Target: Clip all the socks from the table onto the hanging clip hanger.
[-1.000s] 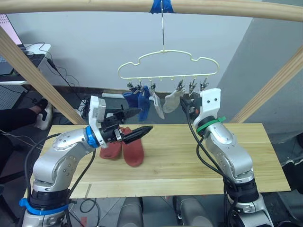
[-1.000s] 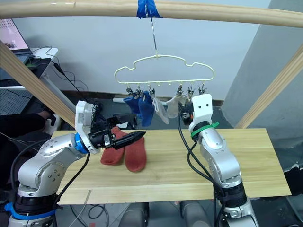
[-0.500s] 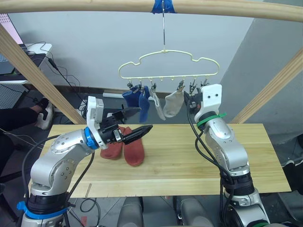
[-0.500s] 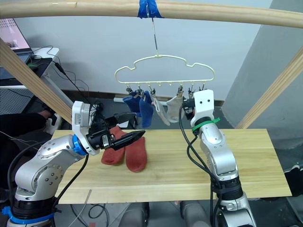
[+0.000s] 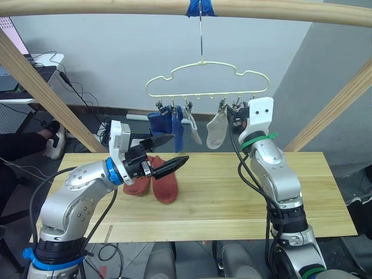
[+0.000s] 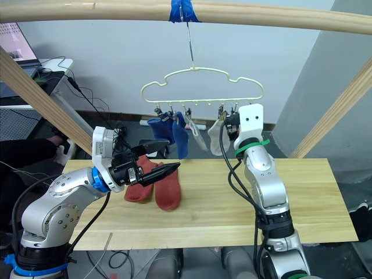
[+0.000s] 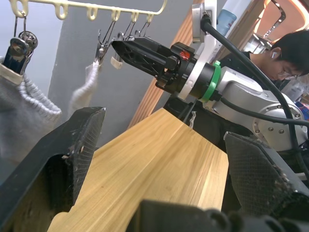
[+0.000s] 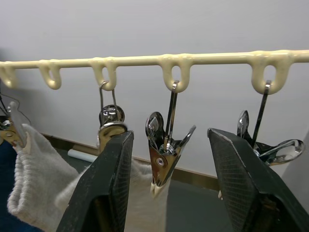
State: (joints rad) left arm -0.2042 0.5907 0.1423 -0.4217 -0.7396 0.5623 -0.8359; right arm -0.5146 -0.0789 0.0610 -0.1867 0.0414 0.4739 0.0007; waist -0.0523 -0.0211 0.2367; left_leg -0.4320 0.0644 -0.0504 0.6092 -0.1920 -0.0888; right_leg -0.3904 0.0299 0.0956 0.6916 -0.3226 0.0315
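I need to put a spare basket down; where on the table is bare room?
The table is bare right of the right gripper. It's crowded at the left, where two red socks lie under the left gripper.

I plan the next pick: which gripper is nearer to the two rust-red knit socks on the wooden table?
Left. The left gripper hovers open high above the rust-red socks; the right gripper is raised at the pale-yellow wire clip hanger, open around a silver clip.

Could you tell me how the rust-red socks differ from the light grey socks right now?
The rust-red socks lie flat, side by side on the table; the light grey socks hang clipped to the clip hanger. The red pair sits under the open left gripper; the grey ones hang beside the open right gripper. Both are short pairs.
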